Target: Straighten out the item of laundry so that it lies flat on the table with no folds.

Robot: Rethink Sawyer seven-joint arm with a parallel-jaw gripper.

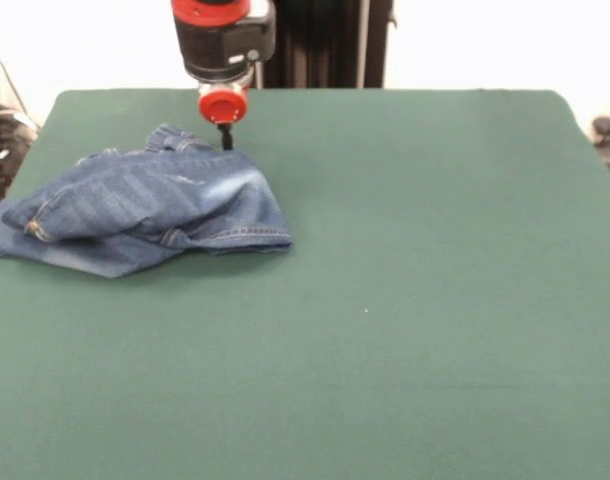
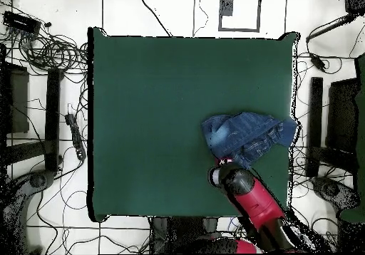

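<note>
One pair of blue denim jeans (image 1: 145, 208) is seen bunched in a heap on the green tabletop (image 1: 405, 300). In the front view the heap sits at the left side, toward the far edge, with one part running up to the picture's left edge; in the overhead view it sits at the right side near the tabletop's right edge, about midway along it. The denim is folded over itself in several layers. A faded pale patch is visible on the top layer, orange-tan stitching along the seams, and a hemmed edge along the heap's lower right in the front view. Crumpled fabric is raised at the far side of the heap.

The pincer (image 1: 225, 138) is positioned at that far edge of the jeans, below a red round part of the arm. Only a dark tip is visible, at or just above the denim; whether it is open, closed or gripping cloth cannot be told.
</note>
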